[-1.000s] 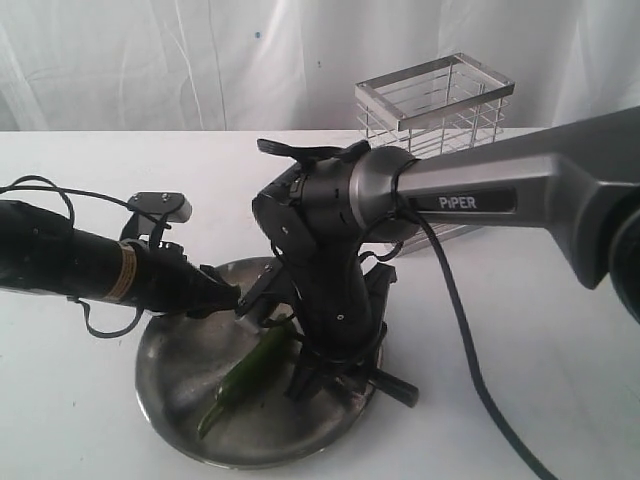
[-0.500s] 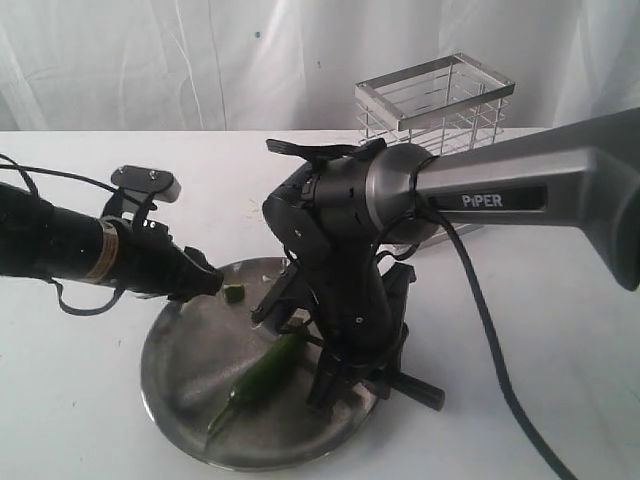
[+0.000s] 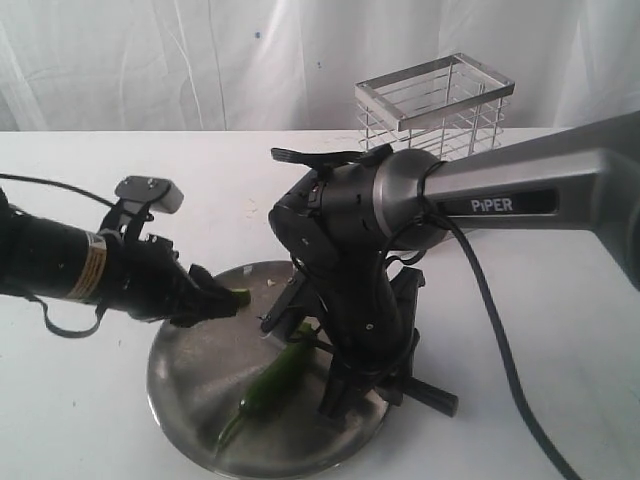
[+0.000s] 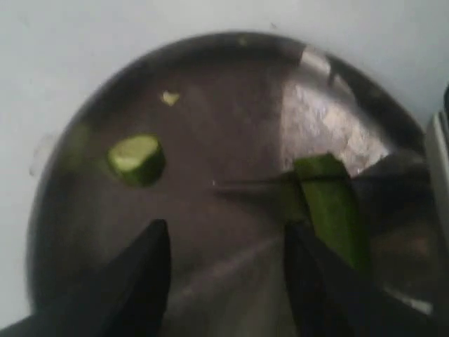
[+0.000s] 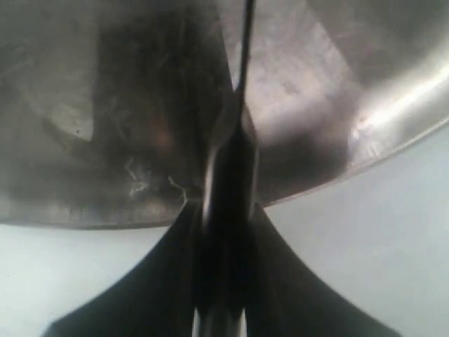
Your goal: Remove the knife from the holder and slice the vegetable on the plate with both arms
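The vegetable (image 3: 272, 382) lies on the plate (image 3: 195, 362) (cut piece (image 4: 136, 159) apart), holder (image 3: 440, 110) behind

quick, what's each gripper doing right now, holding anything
Left gripper: open, holding nothing, over the plate.
Right gripper: closed on the knife, gripping its handle.

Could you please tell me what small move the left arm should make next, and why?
Probably ease the open left gripper over the slender green chili pepper and close: one cut slice lies free on the round steel plate, and the right gripper holds the black-handled knife ready.
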Motion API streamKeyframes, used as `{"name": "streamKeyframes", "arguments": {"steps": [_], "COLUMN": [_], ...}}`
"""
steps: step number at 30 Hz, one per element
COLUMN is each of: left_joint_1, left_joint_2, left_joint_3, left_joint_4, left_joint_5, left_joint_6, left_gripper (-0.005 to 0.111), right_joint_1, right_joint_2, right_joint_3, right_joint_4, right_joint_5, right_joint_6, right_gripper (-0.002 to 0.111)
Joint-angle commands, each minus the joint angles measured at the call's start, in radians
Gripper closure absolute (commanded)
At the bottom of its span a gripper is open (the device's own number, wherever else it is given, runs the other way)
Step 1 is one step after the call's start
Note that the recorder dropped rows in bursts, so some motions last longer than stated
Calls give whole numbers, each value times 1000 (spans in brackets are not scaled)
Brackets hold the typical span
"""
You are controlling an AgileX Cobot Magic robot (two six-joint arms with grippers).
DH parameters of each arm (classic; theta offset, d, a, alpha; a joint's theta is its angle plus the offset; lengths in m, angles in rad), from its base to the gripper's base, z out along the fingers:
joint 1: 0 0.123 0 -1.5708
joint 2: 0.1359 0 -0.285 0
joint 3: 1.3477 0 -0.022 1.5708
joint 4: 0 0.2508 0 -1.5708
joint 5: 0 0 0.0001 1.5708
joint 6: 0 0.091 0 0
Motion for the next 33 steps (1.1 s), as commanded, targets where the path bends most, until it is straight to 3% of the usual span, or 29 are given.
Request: {"name": "streamKeyframes", "arguments": {"steps": [1, 5, 9, 12, 19, 33], "left_joint_1": [-3, -3, -10, -61, -226, -357], "left_joint_2": [-22, -50, -84, -89, -89, -88], "left_joint_3": [92, 142, 142, 142, 143, 143], "left_joint_4": [16, 16, 16, 16, 16, 3], "left_joint_5": [-9, -27, -133, -126, 135, 326], "left_joint_6": [61, 82, 82, 67, 63, 73], "left_gripper": [53, 49, 48, 48, 41, 40], "right_joint_1": [-4, -4, -4, -4, -4, -4], "right_joint_2": [3, 3, 3, 3, 3, 3], "right_joint_3": [17, 17, 17, 17, 17, 17], "right_joint_4": [-12, -12, -14, -18, -18, -18], "right_joint_5": [11, 11, 11, 11, 11, 11], "right_joint_6": [5, 5, 4, 4, 4, 4], "right_gripper": [108, 108, 108, 108, 108, 108]}}
